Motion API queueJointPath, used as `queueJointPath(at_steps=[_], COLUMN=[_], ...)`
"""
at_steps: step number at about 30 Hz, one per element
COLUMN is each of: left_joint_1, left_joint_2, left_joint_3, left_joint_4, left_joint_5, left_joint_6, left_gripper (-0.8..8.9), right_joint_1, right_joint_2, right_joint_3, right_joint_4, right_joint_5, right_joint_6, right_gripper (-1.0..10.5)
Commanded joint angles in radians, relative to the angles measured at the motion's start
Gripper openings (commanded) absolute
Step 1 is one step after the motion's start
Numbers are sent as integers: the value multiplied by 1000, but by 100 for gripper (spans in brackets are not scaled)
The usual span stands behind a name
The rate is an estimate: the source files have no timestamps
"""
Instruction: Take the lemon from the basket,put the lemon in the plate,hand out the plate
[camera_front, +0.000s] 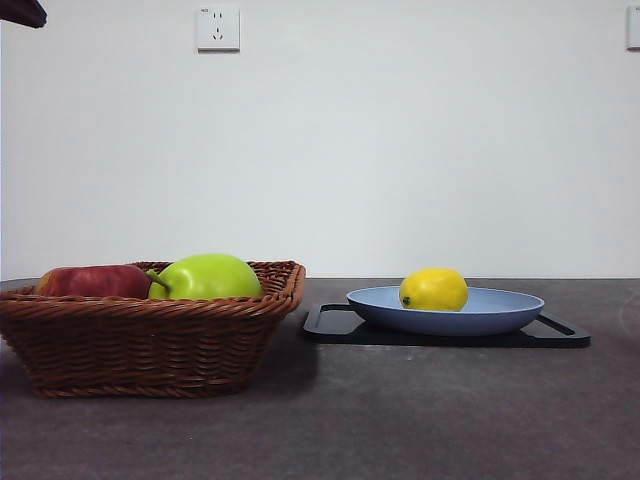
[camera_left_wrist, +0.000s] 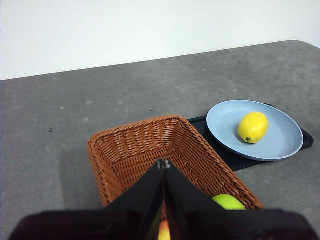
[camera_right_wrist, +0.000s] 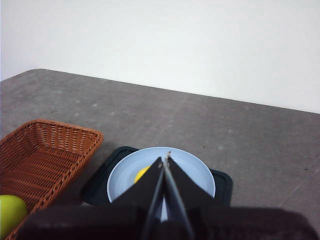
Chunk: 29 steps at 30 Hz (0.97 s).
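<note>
The lemon (camera_front: 433, 289) lies in the light blue-grey plate (camera_front: 500, 312), right of the basket (camera_front: 150, 335). It also shows in the left wrist view (camera_left_wrist: 253, 127) on the plate (camera_left_wrist: 280, 142). My left gripper (camera_left_wrist: 163, 164) is shut and empty, high above the basket (camera_left_wrist: 135, 150). My right gripper (camera_right_wrist: 166, 159) is shut and empty, high above the plate (camera_right_wrist: 192, 172), and its jaws hide most of the lemon (camera_right_wrist: 140, 173). In the front view only a dark arm tip (camera_front: 22, 12) shows at the top left corner.
The plate rests on a flat black tray (camera_front: 555, 335). The basket holds a red apple (camera_front: 92, 281) and a larger yellow-green fruit (camera_front: 208, 277). The grey table (camera_front: 400, 420) meets a white wall with a socket (camera_front: 218, 28).
</note>
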Motion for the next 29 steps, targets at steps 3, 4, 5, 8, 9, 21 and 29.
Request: queueJointPath(at_steps=[3, 4, 5, 8, 9, 21, 29], left_joint_1=[-3, -6, -7, 13, 26, 386, 494], left_joint_2=[8, 6, -6, -73, -105, -420, -486], left_joint_3=[6, 3, 3, 3, 3, -250, -455], left_joint_4=[9, 8, -2, -60, -91, 47, 130], left_joint_5=[-2, 4, 1, -18, -23, -24, -24], left_joint_6=[-6, -6, -3, 2, 17, 53, 47], left_gripper=[8, 8, 8, 8, 8, 8, 8], right_joint_1=[7, 7, 7, 7, 7, 7, 7], right_joint_2=[1, 1, 1, 1, 1, 1, 1], right_joint_3=[5, 5, 5, 5, 5, 5, 5], right_joint_4=[11, 11, 11, 11, 11, 11, 11], right_joint_5=[6, 6, 6, 5, 5, 5, 5], right_joint_6=[10, 10, 10, 10, 10, 10, 10], right_gripper=[4, 4, 4, 4, 4, 4, 4])
